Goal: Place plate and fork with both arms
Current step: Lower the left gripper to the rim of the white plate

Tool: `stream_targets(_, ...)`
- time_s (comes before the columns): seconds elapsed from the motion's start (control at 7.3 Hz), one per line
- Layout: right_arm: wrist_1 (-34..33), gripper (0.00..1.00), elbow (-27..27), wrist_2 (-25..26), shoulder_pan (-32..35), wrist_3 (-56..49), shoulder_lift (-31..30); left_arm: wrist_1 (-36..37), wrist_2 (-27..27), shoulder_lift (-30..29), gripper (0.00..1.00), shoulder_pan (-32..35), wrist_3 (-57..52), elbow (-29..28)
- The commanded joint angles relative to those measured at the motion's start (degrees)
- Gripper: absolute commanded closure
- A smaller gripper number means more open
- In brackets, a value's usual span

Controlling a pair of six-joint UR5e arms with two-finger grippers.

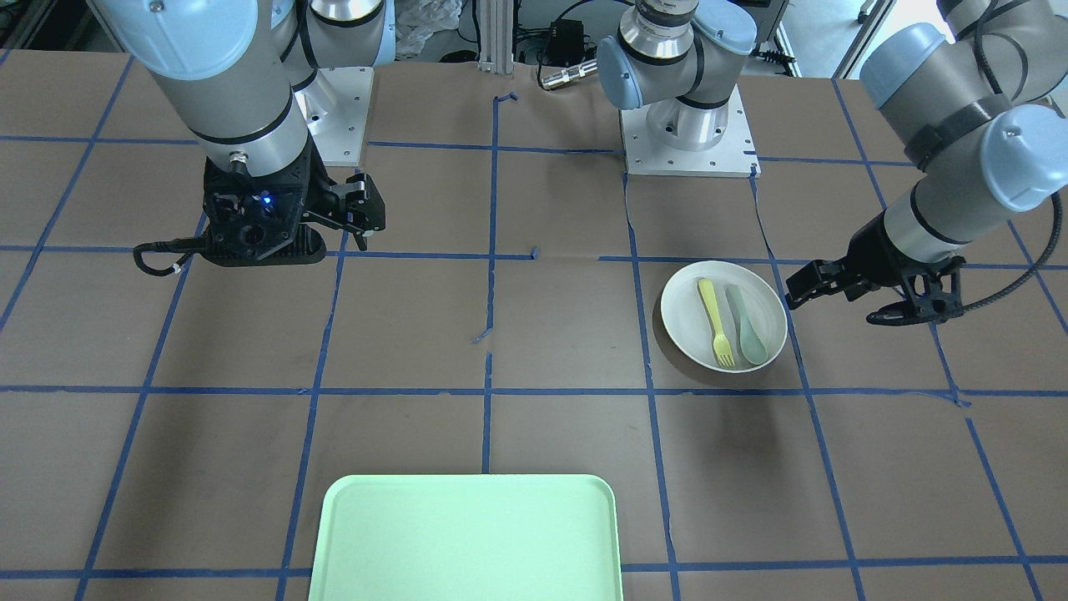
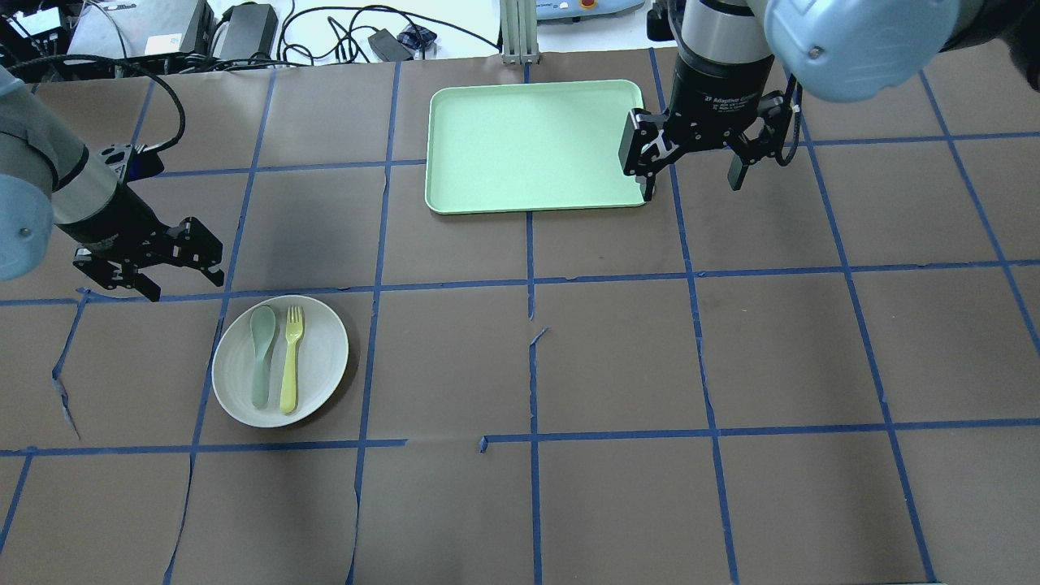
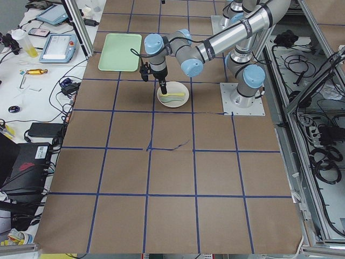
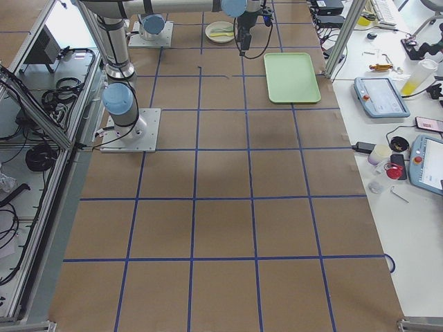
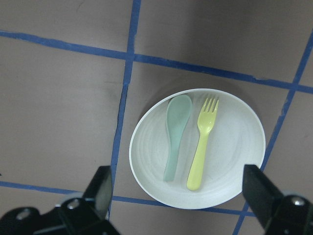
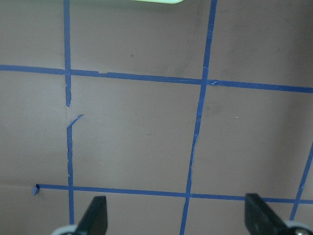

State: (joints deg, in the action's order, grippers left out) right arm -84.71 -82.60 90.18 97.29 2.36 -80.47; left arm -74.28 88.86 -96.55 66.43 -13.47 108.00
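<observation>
The table is covered in brown paper. Blue tape marks it into big squares, and some tape near the middle is torn. Past the table's far edge is a white bench with screens, a yellow bottle and black wires.

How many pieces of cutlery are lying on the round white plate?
2. A slim pale-yellow plastic fork and a grey-green plastic spoon lie side by side, not touching, on the round off-white plastic plate. Nothing seems hidden.
</observation>
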Motion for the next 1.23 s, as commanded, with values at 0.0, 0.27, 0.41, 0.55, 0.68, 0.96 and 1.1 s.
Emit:
stream_targets(0.0, -0.54, 0.0, -0.81, 0.0, 0.0, 0.18, 0.05, 1.33, -0.01, -2.22, 0.21, -3.83, -4.89, 3.78)
stream_targets(0.27, -1.34, 0.0, -0.9, 0.0, 0.0, 0.71, 0.4, 4.4, -0.09, -4.68, 0.21, -4.46, -5.34, 6.86)
stream_targets(0.41, -1.51, 0.0, -0.9, 0.0, 0.0, 0.71, 0.4, 4.93, -0.09, -5.74, 0.21, -4.46, -6.39, 7.75)
stream_targets(0.55, -1.51, 0.0, -0.9, 0.0, 0.0, 0.71, 0.49, 4.94, -0.01, -6.62, 0.26, -4.55, -7.96, 8.19)
stream_targets(0.68, -1.34, 0.0, -0.9, 0.0, 0.0, 0.71, 0.57, 5.11, -0.01, -7.59, 0.29, -4.55, -8.33, 8.46)
stream_targets(0.96, -1.6, 0.0, -0.9, 0.0, 0.0, 0.62, 0.57, 5.37, 3.13, -8.3, 0.31, -4.55, -8.68, 8.37)
stream_targets(1.1, -1.6, 0.0, -0.9, 0.0, 0.0, 0.71, 0.66, 6.42, 4.03, -8.56, 0.31, -4.55, -8.6, 8.55)
